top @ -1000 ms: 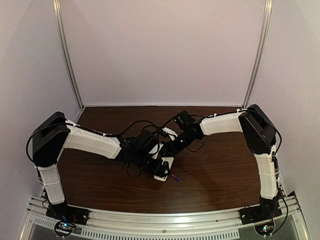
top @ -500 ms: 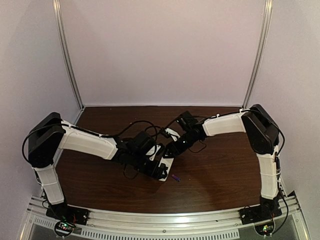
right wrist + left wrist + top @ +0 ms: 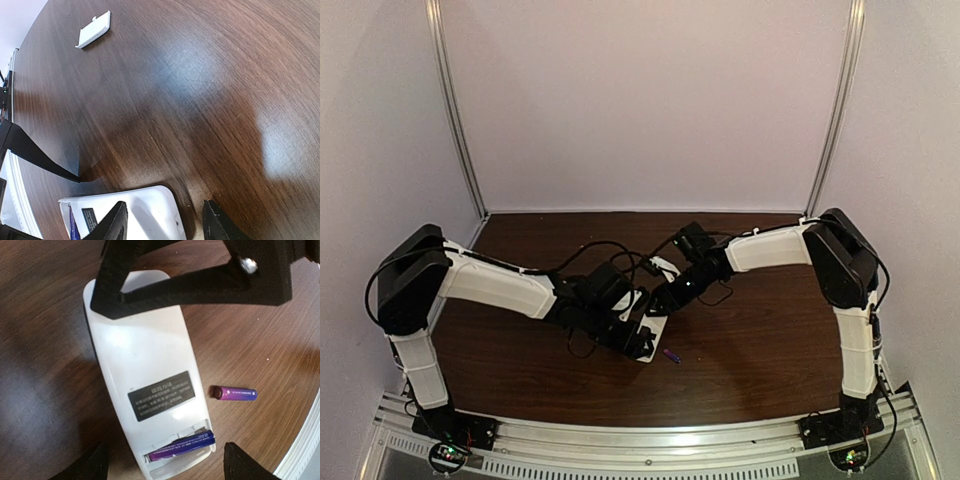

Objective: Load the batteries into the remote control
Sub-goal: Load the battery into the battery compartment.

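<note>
Left wrist view: remote control (image 3: 150, 365) lies back-up on the desk (image 3: 40, 390), one battery (image 3: 182, 444) in its open bay, second battery (image 3: 235, 393) loose beside it. Left tool (image 3: 167, 462) spread over the bay end, right tool (image 3: 165, 220) spread astride the far end; white cover (image 3: 94, 29) well apart.
</note>
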`<move>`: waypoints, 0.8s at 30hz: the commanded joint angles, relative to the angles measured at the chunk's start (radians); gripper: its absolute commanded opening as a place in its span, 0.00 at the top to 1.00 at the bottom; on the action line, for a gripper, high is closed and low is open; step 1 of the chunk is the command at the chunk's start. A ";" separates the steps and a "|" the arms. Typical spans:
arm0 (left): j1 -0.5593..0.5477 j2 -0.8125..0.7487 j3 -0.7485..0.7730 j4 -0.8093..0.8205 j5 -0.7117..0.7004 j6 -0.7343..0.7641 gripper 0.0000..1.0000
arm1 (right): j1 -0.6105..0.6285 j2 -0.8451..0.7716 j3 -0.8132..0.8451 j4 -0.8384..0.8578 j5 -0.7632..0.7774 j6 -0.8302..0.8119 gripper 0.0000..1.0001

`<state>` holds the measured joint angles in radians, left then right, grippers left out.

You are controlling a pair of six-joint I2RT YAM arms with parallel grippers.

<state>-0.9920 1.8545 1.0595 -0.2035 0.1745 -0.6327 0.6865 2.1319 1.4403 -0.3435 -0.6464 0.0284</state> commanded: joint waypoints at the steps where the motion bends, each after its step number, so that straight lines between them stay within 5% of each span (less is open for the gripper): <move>1: -0.005 0.048 0.014 -0.047 0.001 0.005 0.19 | -0.007 -0.017 -0.020 -0.043 0.011 -0.008 0.48; 24: -0.006 0.087 0.028 -0.062 -0.005 0.014 0.30 | -0.005 -0.015 -0.011 -0.049 0.007 -0.015 0.48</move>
<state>-0.9920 1.8870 1.0962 -0.2115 0.1677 -0.6300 0.6865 2.1319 1.4403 -0.3477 -0.6510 0.0242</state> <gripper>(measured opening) 0.720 0.525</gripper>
